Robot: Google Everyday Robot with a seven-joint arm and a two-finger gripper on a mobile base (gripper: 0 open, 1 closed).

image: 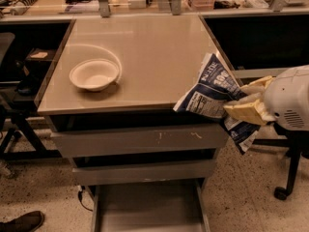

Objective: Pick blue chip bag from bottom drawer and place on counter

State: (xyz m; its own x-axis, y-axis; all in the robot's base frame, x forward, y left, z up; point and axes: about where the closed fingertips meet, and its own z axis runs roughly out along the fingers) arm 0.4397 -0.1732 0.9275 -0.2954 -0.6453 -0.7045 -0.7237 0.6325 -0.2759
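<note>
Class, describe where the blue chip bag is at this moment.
In the camera view, the gripper holds the blue chip bag at the right, by the front-right corner of the counter, well above the open bottom drawer.
</note>
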